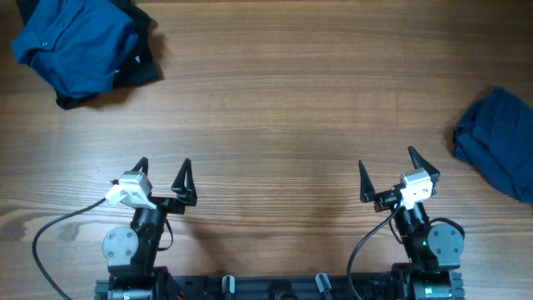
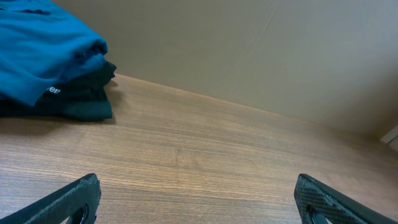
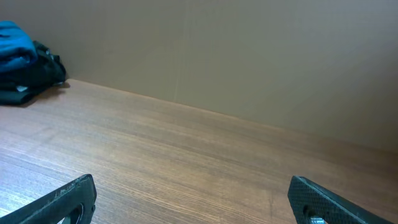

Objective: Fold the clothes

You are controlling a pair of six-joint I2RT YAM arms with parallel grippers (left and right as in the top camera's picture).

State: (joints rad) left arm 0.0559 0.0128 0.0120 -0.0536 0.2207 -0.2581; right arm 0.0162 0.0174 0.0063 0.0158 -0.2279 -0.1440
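A pile of clothes (image 1: 79, 46) lies at the far left corner: a mid-blue garment folded on top of a darker one. It also shows in the left wrist view (image 2: 46, 59) and, small, in the right wrist view (image 3: 22, 62). A second, darker blue garment (image 1: 500, 142) lies crumpled at the right edge, partly out of view. My left gripper (image 1: 162, 177) is open and empty near the front left. My right gripper (image 1: 388, 171) is open and empty near the front right. Both are well apart from the clothes.
The wooden table (image 1: 283, 108) spreads between the two garments. A plain beige wall (image 2: 249, 43) stands behind the table's far edge. The arm bases and cables sit at the front edge (image 1: 275, 283).
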